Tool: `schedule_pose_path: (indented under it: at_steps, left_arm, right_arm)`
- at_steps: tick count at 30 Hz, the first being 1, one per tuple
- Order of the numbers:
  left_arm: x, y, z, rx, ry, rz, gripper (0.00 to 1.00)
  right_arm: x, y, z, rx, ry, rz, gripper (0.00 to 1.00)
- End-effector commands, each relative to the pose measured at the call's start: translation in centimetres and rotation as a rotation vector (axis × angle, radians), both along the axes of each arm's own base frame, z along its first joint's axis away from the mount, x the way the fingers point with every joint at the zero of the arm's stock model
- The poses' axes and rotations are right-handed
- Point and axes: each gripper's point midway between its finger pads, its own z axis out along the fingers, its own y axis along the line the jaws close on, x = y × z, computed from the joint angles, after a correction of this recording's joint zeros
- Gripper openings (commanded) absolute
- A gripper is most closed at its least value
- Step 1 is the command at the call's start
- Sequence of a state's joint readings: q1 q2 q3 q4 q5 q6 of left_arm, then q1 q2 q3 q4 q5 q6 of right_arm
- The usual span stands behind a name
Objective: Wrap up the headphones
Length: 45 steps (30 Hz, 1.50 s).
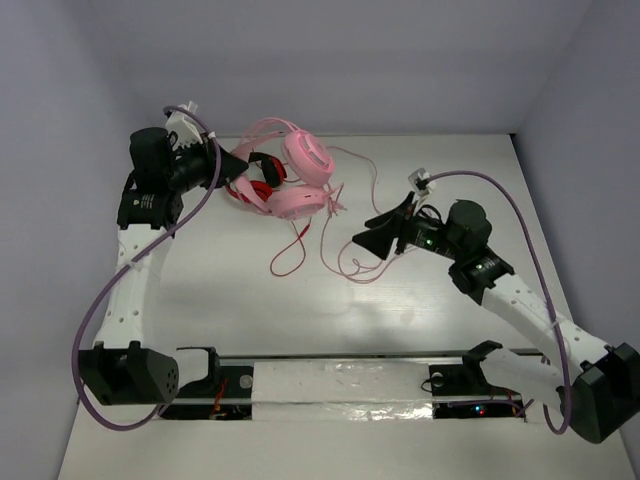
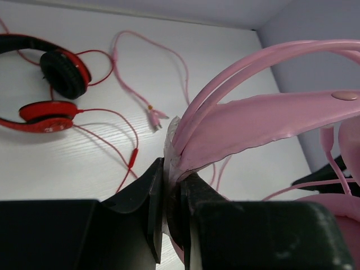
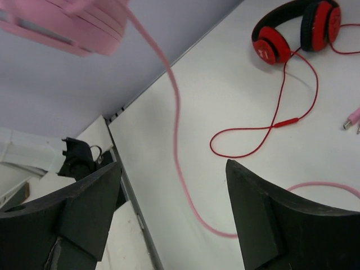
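The pale-pink headphones [image 1: 303,172] hang lifted at the back of the table, cups tilted. My left gripper [image 1: 220,165] is shut on their pink headband [image 2: 264,115], pinched between the jaws of the left gripper [image 2: 171,175]. Their thin pink cable [image 1: 348,255] trails down in loops onto the table. My right gripper [image 1: 366,232] is open and empty, hovering over those loops. In the right wrist view the pink cable [image 3: 179,140] runs between the spread jaws of the right gripper [image 3: 173,166] without touching them, and a pink cup [image 3: 67,22] shows at the top left.
Smaller red-and-black headphones [image 1: 255,188] lie under and beside the pink ones, with a red cable [image 1: 290,250] trailing forward. They also show in the left wrist view [image 2: 53,93] and the right wrist view [image 3: 295,28]. The pink plug [image 2: 157,118] lies on the table. White foam strip [image 1: 340,385] at the near edge.
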State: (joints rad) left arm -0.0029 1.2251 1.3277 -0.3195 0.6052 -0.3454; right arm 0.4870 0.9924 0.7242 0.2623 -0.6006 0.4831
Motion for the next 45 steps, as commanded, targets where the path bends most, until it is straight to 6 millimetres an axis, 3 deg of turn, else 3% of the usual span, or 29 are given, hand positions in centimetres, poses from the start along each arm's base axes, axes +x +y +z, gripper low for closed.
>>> schedule_pose_path:
  at_steps: [1,3,5,9,12,16,20,25,29,30,32,35,37,38,42,45]
  left_arm:
    - [-1.0,-2.1,5.3,-0.128,-0.108,-0.109,0.00]
    - [-1.1,-2.2,5.1,-0.132,-0.107,-0.116,0.00]
    - [-1.3,-2.4,4.6,-0.126,-0.104,-0.119,0.00]
    - [-1.5,-2.1,2.1,-0.105,-0.068,-0.096,0.00]
    - [-1.8,-2.0,1.3,-0.103,-0.062,-0.094,0.00]
    - [-1.6,-2.3,2.1,-0.121,-0.068,-0.106,0.00]
    - [-1.2,-2.3,3.0,-0.126,-0.072,-0.108,0.00]
    - [-1.5,-2.5,3.2,-0.135,-0.069,-0.123,0.00]
    - [-1.5,-2.7,2.4,-0.147,-0.054,-0.132,0.00]
    - [-1.5,-2.7,2.2,-0.152,-0.049,-0.130,0.00]
    - [-1.5,-2.9,2.1,-0.176,-0.042,-0.130,0.00]
    - [-1.8,-2.7,1.6,-0.211,-0.033,-0.097,0.00]
    - [-2.2,-2.6,0.5,-0.238,-0.009,-0.067,0.00]
    - [-2.6,-2.7,1.1,-0.269,-0.020,-0.062,0.00]
    - [-3.2,-3.0,0.1,-0.289,0.022,-0.075,0.00]
    - [-3.9,-3.0,1.9,-0.318,-0.008,-0.091,0.00]
  right_arm:
    - [1.9,1.7,0.4,-0.047,-0.073,-0.026,0.81]
    - [2.5,1.6,0.5,-0.045,-0.076,-0.053,0.81]
    - [2.6,1.3,2.2,-0.023,-0.121,-0.073,0.81]
    - [2.2,1.1,3.6,-0.033,-0.152,-0.062,0.80]
    - [2.1,1.2,1.5,-0.093,-0.116,-0.045,0.82]
    - [0.4,2.8,-1.8,-0.131,-0.061,0.066,0.84]
    - [-0.3,4.3,-3.0,-0.147,-0.067,0.127,0.86]
    - [1.2,5.0,-4.4,-0.161,-0.059,0.105,0.87]
    - [2.0,5.5,-5.8,-0.155,-0.036,0.098,0.75]
    - [2.2,5.6,-6.3,-0.160,-0.027,0.097,0.59]
    - [2.8,5.7,-6.6,-0.152,-0.014,0.071,0.38]
    - [3.0,5.9,-6.4,-0.126,-0.019,0.066,0.17]
    - [3.1,6.1,-6.4,-0.119,-0.020,0.068,0.19]
    - [3.2,6.1,-6.6,-0.121,-0.016,0.070,0.29]
    - [3.6,6.7,-7.4,-0.132,-0.005,0.083,0.64]
    - [4.6,7.3,-7.8,-0.130,-0.007,0.077,0.64]
